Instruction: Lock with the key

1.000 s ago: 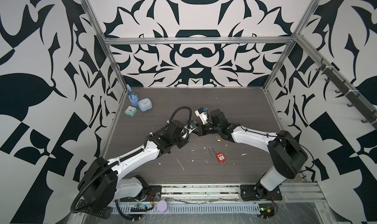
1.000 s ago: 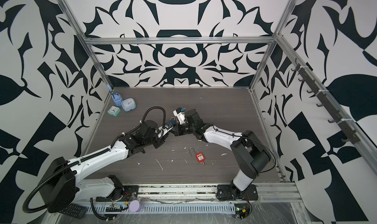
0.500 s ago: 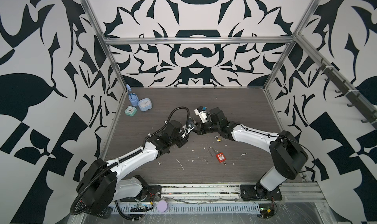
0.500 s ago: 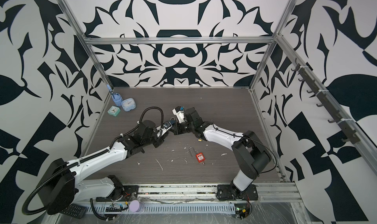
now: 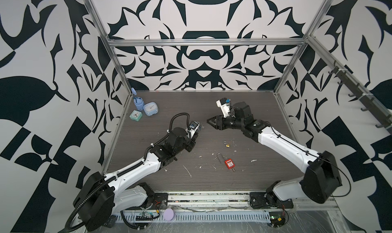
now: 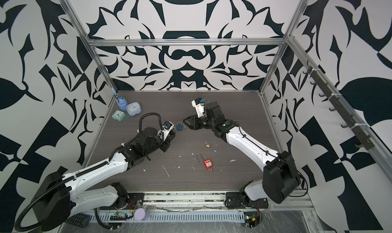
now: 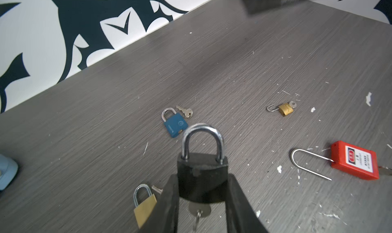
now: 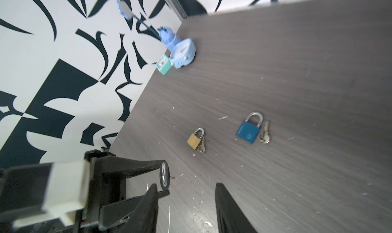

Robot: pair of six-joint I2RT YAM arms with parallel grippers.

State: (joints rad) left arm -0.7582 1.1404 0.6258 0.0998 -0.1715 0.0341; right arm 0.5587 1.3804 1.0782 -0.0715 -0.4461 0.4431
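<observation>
A stiff, likely heavy black padlock point(image 7: 201, 174) was clamped by its body in the left gripper point(image 7: 202, 180); the right gripper point(image 8: 186, 187) was parted, empty.

The far right of the table point(image 5: 263, 102) is found bare and passable. The far left corner is blocked by a blue clock point(image 5: 149, 109), a teal clock point(image 5: 135, 115) and a blue holder point(image 5: 137, 102). Mid-table, a narrow gap is left between the left gripper point(image 7: 202, 176), clamped on a black padlock point(image 7: 202, 166), and the right gripper point(image 5: 210, 122), jaws apart; a blue padlock point(image 6: 179, 127) lies beneath. Right of centre, passage is obstructed by a small brass padlock point(image 5: 227, 145) and a red padlock point(image 5: 229, 164).
</observation>
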